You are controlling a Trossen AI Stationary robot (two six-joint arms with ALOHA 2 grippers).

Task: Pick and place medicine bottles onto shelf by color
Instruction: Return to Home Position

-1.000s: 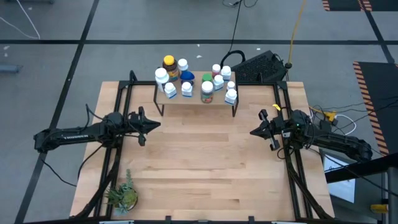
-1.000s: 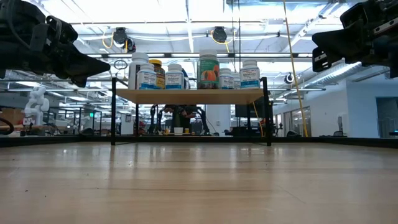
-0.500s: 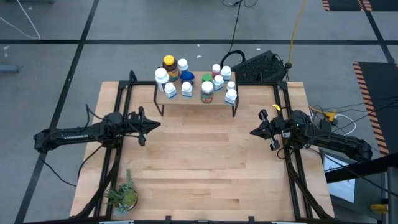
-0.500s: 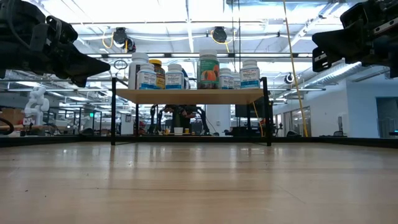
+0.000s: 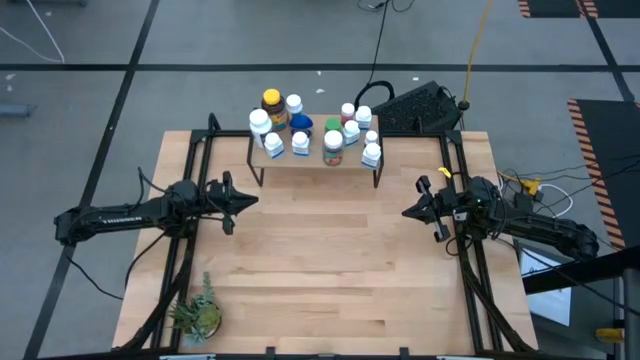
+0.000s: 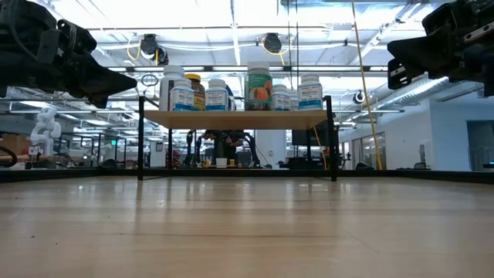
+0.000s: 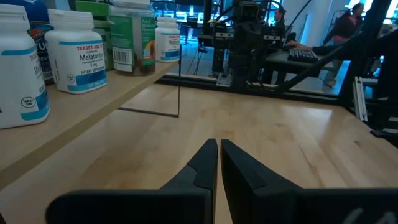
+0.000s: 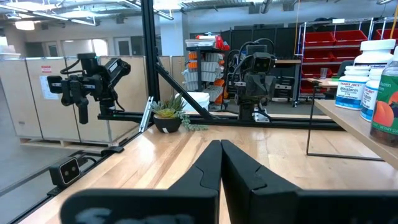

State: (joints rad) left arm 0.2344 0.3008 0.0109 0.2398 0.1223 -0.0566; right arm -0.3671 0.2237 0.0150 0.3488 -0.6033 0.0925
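Seemingly done: all medicine bottles [image 5: 333,146] stand on shelf [image 5: 312,160], none visible on counter [image 5: 330,265]. Left claw [image 5: 246,199] and right claw [image 5: 409,213] pressed together, empty, hovering above counter sides.

Left arm [image 5: 120,215] & right arm [image 5: 545,228] are finished matte black; white lettering is seen on left link; jaws are wedge-tapered.

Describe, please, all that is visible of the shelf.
The shelf is a small rectangular board of light wood, level, raised on thin black metal legs. It stands on the table at the middle of its far edge. The medicine bottles stand upright on it, crowded together; the space under the board is open.
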